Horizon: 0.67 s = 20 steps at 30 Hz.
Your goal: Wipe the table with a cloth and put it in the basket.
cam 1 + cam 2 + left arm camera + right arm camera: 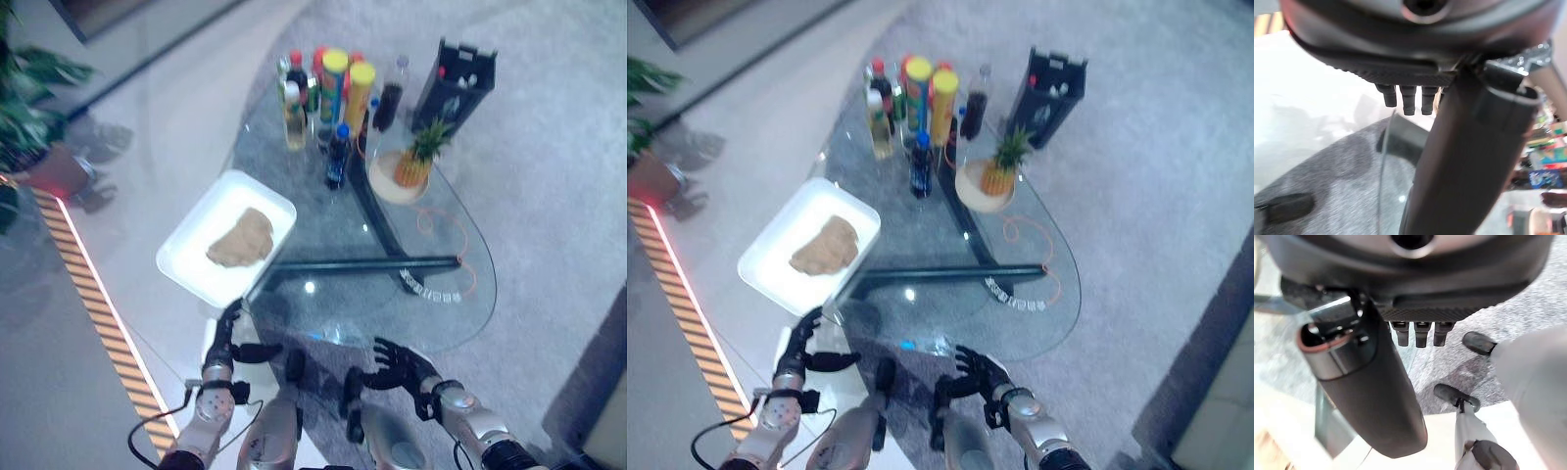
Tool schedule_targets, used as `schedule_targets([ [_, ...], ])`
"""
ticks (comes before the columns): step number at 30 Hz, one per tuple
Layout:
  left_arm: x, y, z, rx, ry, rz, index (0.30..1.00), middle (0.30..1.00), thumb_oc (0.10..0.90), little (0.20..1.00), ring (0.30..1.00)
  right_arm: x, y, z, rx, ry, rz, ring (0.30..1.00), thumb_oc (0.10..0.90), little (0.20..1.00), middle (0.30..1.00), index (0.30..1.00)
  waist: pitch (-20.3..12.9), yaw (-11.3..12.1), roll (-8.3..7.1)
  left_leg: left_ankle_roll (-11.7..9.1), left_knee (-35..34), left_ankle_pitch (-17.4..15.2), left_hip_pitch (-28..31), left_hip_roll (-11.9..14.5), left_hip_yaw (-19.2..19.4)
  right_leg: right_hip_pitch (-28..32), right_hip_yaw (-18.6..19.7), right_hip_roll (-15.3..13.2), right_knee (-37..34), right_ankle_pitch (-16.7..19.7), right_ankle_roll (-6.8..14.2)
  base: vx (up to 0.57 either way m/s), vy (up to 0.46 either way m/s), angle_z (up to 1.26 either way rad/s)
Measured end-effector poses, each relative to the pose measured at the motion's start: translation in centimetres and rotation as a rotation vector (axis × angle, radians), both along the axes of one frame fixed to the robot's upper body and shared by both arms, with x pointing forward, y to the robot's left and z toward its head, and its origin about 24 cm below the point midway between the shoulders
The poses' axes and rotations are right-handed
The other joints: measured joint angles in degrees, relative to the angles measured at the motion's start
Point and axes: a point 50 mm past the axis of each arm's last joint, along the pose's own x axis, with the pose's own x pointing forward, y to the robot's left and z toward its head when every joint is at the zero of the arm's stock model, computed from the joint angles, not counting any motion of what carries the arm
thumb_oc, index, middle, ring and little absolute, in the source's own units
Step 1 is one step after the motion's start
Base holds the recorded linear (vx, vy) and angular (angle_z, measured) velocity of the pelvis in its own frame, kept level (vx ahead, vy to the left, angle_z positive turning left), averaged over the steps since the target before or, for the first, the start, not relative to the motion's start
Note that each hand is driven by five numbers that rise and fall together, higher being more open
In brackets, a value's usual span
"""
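A tan cloth [241, 238] lies in the white tray [186, 257] at the glass tabletop's [431, 313] left edge. A dark basket [454, 83] stands far right. The left hand [232, 345] and right hand [400, 365] hover near, fingers relaxed, empty.

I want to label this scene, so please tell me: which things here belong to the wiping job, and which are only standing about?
For the job:
- brown cloth lying in the white tray
- glass table
- dark basket at the far edge
- left robot hand and right robot hand, both empty

Standing about:
- bottles
- pineapple
- potted plant
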Motion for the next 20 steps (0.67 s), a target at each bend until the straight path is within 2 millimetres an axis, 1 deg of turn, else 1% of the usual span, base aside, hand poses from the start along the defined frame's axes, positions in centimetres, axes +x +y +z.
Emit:
schedule_targets([
  [1,-0.6,0.1,-0.7,0.000,0.040,0.002,0.900,0.900,0.800,0.900,0.900,-0.7,-0.2,-0.7,-0.009,0.038,-0.022,0.900,0.800,0.900,0.900,0.900,-1.23,-0.03,0.11,-0.05,0.00,-0.15,0.59,0.02,0.04,1.00,-0.12,0.10,-0.86,0.18,-0.04,0.03,-0.057,0.05],
  [2,-1.6,0.3,-1.6,0.002,0.103,0.004,0.900,0.900,0.800,0.900,0.900,-1.9,-0.4,-1.7,-0.018,0.104,-0.063,0.900,0.800,0.900,0.900,0.900,-3.33,-0.11,-0.04,-0.10,-0.01,-0.39,0.90,0.12,0.03,1.95,-0.41,0.31,-2.12,0.43,-0.17,0.03,-0.045,0.04],
  [4,-3.4,0.8,-3.1,0.014,0.213,0.020,0.900,0.900,0.800,0.900,0.900,-4.3,-1.0,-3.4,-0.038,0.221,-0.118,0.900,0.800,0.900,0.900,0.900,-5.56,0.02,-0.44,-0.26,-0.02,-1.07,2.48,0.42,0.04,4.41,-0.55,0.83,-3.96,0.78,-0.47,0.02,-0.055,0.01],
  [5,-4.3,1.1,-3.6,0.021,0.259,0.029,0.900,0.900,0.800,0.900,0.900,-5.4,-1.2,-3.9,-0.049,0.271,-0.132,0.900,0.800,0.900,0.900,0.900,-6.78,0.00,-0.63,-0.42,-0.02,-1.23,2.61,0.55,0.06,4.66,-0.55,1.00,-4.34,0.82,-0.53,0.00,-0.044,-0.02],
  [7,-5.7,1.6,-4.4,0.028,0.332,0.038,0.900,0.900,0.800,0.900,0.900,-7.2,-1.9,-4.6,-0.067,0.346,-0.165,0.900,0.800,0.900,0.900,0.900,-8.11,-0.10,-0.87,-0.53,-0.03,-1.32,2.88,0.71,0.07,5.35,-0.54,1.25,-5.28,1.01,-0.79,0.00,0.000,0.00],
  [9,-7.1,2.0,-5.2,0.038,0.413,0.059,0.900,0.900,0.800,0.900,0.900,-8.6,-2.6,-5.1,-0.078,0.405,-0.213,0.900,0.800,0.900,0.900,0.900,-8.78,-0.16,-0.89,-0.54,-0.05,-1.46,3.57,0.81,0.19,6.23,-0.43,1.40,-5.83,1.18,-0.90,0.04,-0.001,-0.05],
  [11,-8.4,2.4,-5.7,0.022,0.475,0.108,0.900,0.900,0.800,0.900,0.900,-9.6,-2.6,-5.4,-0.060,0.440,-0.274,0.900,0.800,0.900,0.900,0.900,-10.24,-0.25,-0.77,-0.54,-0.08,-1.63,3.63,1.02,0.41,6.19,-0.16,1.59,-5.84,1.28,-1.04,0.04,0.006,-0.06],
  [14,-9.2,2.7,-6.0,0.019,0.509,0.135,0.900,0.900,0.800,0.900,0.900,-10.4,-2.8,-5.6,-0.049,0.471,-0.319,0.900,0.800,0.900,0.900,0.900,-11.51,-0.22,-0.38,-0.34,-0.16,-1.85,4.32,1.13,0.57,6.56,0.56,1.66,-5.79,1.37,-1.16,0.05,0.018,-0.08],
  [16,-10.2,2.8,-6.2,0.018,0.538,0.147,0.900,0.900,0.800,0.900,0.900,-11.2,-2.9,-5.7,-0.041,0.487,-0.352,0.900,0.800,0.900,0.900,0.900,-12.70,-0.32,0.03,0.00,-0.47,-2.69,4.53,1.13,1.20,6.92,0.81,1.62,-5.81,1.33,-1.11,0.04,0.020,-0.11],
  [18,-10.8,2.9,-6.4,0.008,0.551,0.165,0.900,0.900,0.800,0.900,0.900,-11.8,-3.0,-5.8,-0.036,0.502,-0.380,0.900,0.800,0.900,0.900,0.900,-13.51,-0.41,0.25,-0.02,-0.48,-2.77,4.56,1.12,1.39,6.93,0.92,1.59,-5.80,1.28,-1.06,0.02,0.010,-0.05],
  [20,-11.0,2.9,-6.4,0.008,0.554,0.164,0.900,0.900,0.800,0.900,0.900,-12.0,-3.1,-5.8,-0.037,0.499,-0.381,0.900,0.800,0.900,0.900,0.900,-13.72,-0.39,0.38,-0.02,-0.48,-2.77,4.55,1.14,1.41,6.91,0.92,1.60,-5.81,1.32,-1.12,0.00,0.000,0.00],
])
